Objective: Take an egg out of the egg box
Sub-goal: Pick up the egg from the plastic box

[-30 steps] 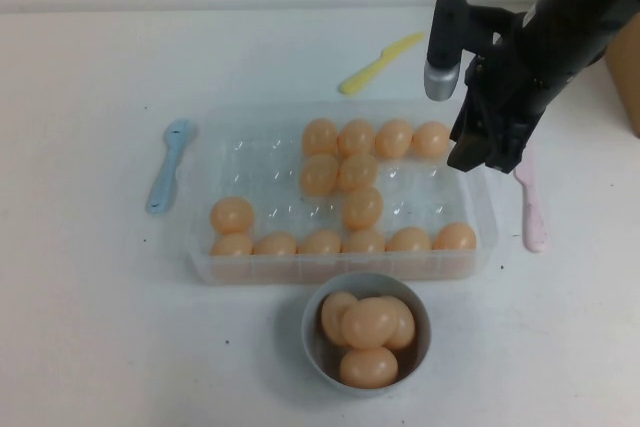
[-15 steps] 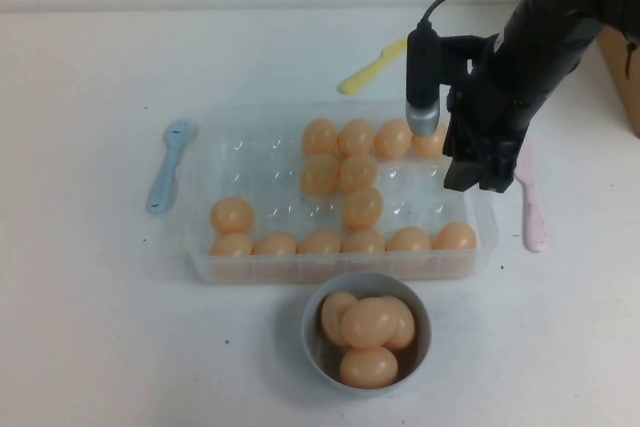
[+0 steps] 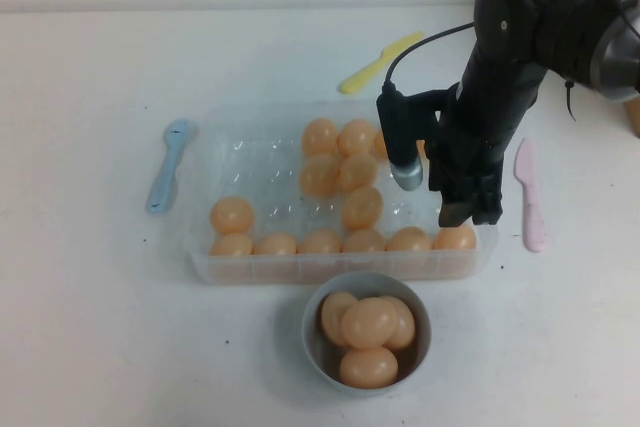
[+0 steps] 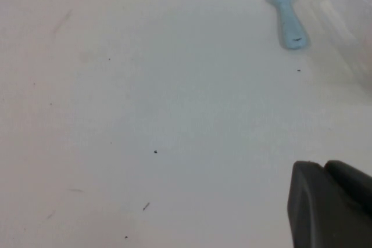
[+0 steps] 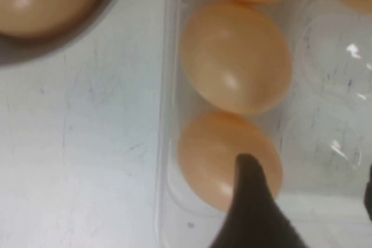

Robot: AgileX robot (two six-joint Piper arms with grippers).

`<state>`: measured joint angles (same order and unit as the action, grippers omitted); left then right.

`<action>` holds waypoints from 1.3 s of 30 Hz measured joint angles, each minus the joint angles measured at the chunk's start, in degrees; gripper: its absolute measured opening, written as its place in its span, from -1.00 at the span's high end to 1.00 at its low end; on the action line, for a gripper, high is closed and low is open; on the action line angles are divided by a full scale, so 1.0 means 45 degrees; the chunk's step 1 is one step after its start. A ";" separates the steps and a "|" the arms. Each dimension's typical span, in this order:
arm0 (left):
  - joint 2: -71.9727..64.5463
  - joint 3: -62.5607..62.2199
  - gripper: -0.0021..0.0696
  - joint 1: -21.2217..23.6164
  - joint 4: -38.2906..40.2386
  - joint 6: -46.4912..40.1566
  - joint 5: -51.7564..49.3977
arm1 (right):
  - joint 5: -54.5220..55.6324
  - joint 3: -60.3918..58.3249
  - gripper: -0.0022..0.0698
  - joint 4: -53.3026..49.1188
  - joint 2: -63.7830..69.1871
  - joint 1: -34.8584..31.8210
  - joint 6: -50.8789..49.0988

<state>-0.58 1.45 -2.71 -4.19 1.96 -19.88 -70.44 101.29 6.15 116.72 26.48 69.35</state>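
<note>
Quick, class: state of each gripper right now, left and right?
Left gripper: parked over bare table, closed, empty.
Right gripper: jaws open, empty, over the corner egg in the egg box.

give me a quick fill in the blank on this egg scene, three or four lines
1. The right gripper hangs over the near-right corner of the egg box, above an ____.
2. The bowl near the box holds ____ eggs.
3. The spatula left of the box is ____.
4. The left gripper is over bare ____.

Missing: egg; four; blue; table
</note>
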 joint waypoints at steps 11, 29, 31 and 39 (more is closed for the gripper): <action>0.0000 0.0000 0.95 0.0000 0.0000 0.0000 0.0000 | 0.0026 -0.0107 -0.36 -0.0255 0.0000 0.0000 0.1662; 0.0000 0.0000 0.96 0.0000 0.0000 0.0000 0.0000 | 0.0126 -0.1108 -0.36 -0.0579 0.0000 0.0000 0.2475; 0.0000 0.0000 0.95 0.0000 0.0000 0.0000 0.0000 | 0.0126 -0.1108 -0.36 -0.0579 0.0000 0.0000 0.2471; 0.0000 0.0000 0.95 0.0000 0.0000 0.0000 0.0000 | 0.0145 -0.1137 -0.36 -0.0272 0.0000 0.0000 0.2501</action>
<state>-0.58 1.45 -2.71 -4.19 1.96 -19.88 -69.78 96.17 4.93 116.72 26.48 80.60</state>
